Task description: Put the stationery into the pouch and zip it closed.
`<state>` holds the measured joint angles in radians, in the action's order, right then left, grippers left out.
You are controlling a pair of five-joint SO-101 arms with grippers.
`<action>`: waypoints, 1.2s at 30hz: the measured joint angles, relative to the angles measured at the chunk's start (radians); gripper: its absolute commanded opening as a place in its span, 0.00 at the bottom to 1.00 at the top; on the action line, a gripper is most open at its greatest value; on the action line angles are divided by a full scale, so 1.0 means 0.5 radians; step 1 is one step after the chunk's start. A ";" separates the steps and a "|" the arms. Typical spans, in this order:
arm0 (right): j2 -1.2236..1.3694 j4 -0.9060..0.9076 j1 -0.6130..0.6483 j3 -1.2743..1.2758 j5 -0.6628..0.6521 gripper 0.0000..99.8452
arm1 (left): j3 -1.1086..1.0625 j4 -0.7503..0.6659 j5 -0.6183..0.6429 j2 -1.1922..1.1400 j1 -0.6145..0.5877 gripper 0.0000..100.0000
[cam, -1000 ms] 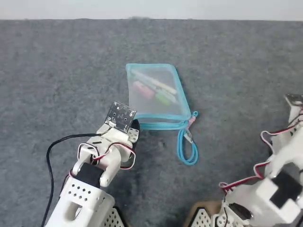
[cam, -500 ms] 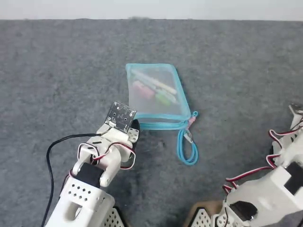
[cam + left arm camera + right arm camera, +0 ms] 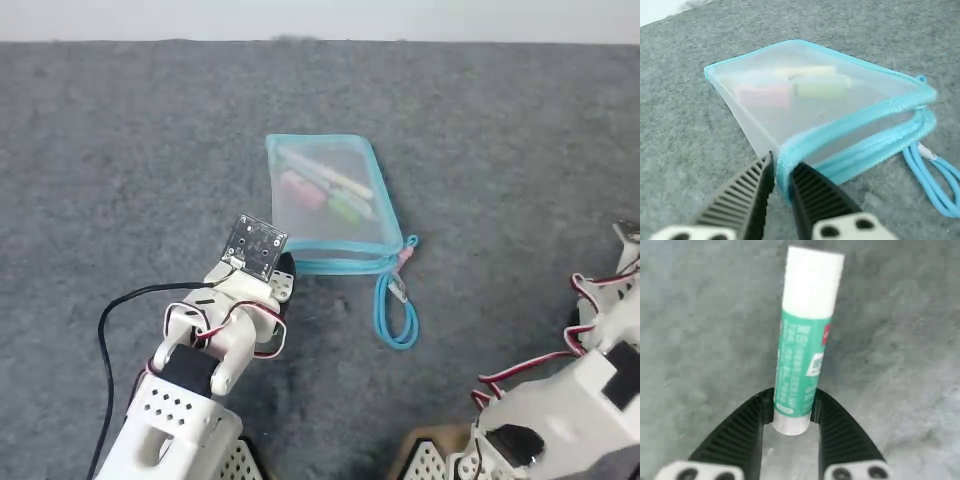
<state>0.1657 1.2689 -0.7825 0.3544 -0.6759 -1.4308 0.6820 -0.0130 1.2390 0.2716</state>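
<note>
Left gripper (image 3: 781,172) clamped on pouch (image 3: 805,105) zip edge at its 7 o'clock corner; right gripper (image 3: 790,407) grasping glue stick (image 3: 805,335) by one end, off at pouch's 4 o'clock; suggest left lifts the mouth, right feeds stick in far-end-first, shallow angle; pouch translucent, teal-trimmed, centre of mat (image 3: 120,150), pink/green/white stationery (image 3: 322,188) inside

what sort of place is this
Probably a tabletop robot test setup: a grey mat, a pouch pinched in the left jaws, and a glue stick between the right jaws.
</note>
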 measured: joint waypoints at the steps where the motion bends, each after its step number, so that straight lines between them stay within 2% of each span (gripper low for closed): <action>1: -0.077 0.046 0.031 -0.009 0.000 0.01 | 0.000 0.000 0.000 0.000 0.000 0.01; 5: -0.522 0.279 0.282 -0.012 0.009 0.01 | 0.000 0.000 0.000 0.000 0.000 0.01; 8: -0.918 0.476 0.589 -0.009 0.071 0.01 | 0.000 0.000 0.000 0.000 0.000 0.01; 14: -1.528 0.856 1.491 0.092 0.160 0.01 | 0.000 0.000 0.000 0.000 0.000 0.01; 18: -1.580 0.951 2.065 0.092 0.255 0.01 | 0.000 0.000 0.006 0.000 0.000 0.01; 21: -1.553 0.954 2.378 0.095 0.322 0.01 | 0.000 0.000 0.006 0.000 0.000 0.01; 25: -1.399 0.954 2.581 0.095 0.344 0.01 | 0.000 0.000 0.006 0.000 0.000 0.01; 36: -1.000 0.804 2.618 0.095 0.390 0.01 | 0.000 0.000 0.012 0.000 0.000 0.01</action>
<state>-0.3345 1.6709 0.5263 0.4020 -0.4810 -1.4308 0.6820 -0.0069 1.2390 0.2716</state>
